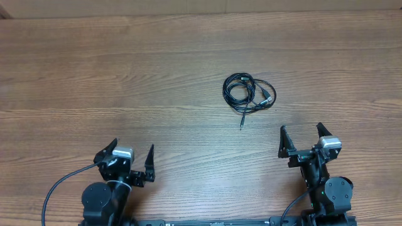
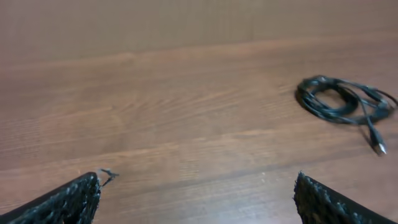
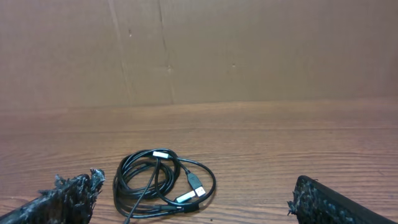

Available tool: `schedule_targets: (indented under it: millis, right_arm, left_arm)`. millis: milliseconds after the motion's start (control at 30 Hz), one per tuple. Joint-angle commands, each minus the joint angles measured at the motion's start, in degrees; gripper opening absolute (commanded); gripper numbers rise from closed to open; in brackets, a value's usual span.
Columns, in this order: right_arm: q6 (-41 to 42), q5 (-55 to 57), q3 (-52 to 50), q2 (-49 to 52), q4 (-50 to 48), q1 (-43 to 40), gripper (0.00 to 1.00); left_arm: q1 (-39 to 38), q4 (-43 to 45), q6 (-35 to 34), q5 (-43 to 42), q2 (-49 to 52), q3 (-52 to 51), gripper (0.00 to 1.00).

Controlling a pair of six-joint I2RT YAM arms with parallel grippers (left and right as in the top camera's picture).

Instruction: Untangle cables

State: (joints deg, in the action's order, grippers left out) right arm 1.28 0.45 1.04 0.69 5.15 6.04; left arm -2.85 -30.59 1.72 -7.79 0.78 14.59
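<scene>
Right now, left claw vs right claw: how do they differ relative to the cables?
The right claw sits close to the cables, which lie just ahead and to its left; the left claw is much farther away. In the right wrist view the cables lie ahead between the fingers; in the left wrist view they sit off at the right edge. Shared: both claws open, empty, touching no cable.
</scene>
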Motion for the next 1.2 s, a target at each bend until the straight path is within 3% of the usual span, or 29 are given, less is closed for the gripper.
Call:
schedule_targets:
  millis: [0, 233, 933, 1167]
  right_arm:
    - [-0.28, 0.52, -0.57, -0.52, -0.35, -0.17, 1.00]
    - [-0.28, 0.52, -0.57, -0.52, -0.35, -0.17, 1.00]
    - [-0.28, 0.52, -0.57, -0.52, -0.35, -0.17, 1.00]
    - [-0.28, 0.52, -0.57, -0.52, -0.35, -0.17, 1.00]
  left_arm:
    - [0.35, -4.02, 1.14, -2.80, 1.42, 2.95, 1.00]
    - [0.31, -6.38, 1.57, -4.52, 10.12, 7.54, 1.00]
    - [0.20, -11.47, 3.06, -5.77, 57.90, 25.31, 1.00]
    - [-0.04, -13.35, 3.02, -5.81, 66.05, 29.00, 1.00]
